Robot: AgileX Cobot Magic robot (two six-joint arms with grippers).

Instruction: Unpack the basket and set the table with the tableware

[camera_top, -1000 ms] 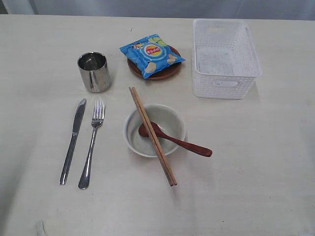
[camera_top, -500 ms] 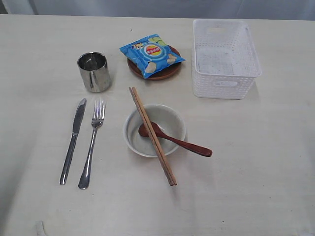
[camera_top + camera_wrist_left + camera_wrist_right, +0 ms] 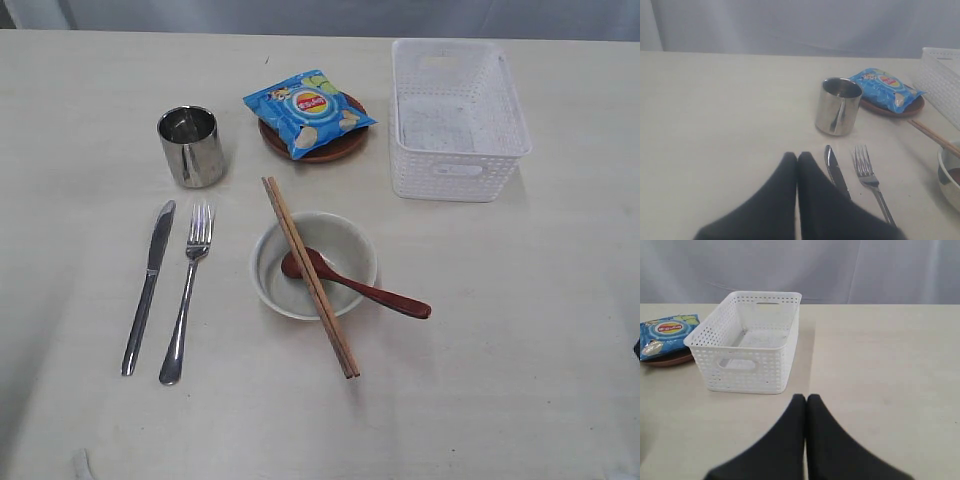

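Your left fingers (image 3: 782, 192) and right fingers (image 3: 790, 440) were each pressed together, with nothing between them. The basket (image 3: 458, 118) stood empty on the tabletop (image 3: 520, 340). I judge it light and stiff, easy to take by a handle slot.

The cup (image 3: 190, 146) stood upright, and the knife (image 3: 147, 287) and fork (image 3: 187, 292) lay side by side near it. The steel probably slips, so pinch the cup wall at the rim and the flat pieces at mid-handle.

The bowl (image 3: 314, 265) held the spoon (image 3: 360, 287), and the chopsticks (image 3: 309, 275) lay across its rim. It looked breakable, so take it by the rim, gently. The plate (image 3: 330, 152) carried the chip bag (image 3: 309, 111).
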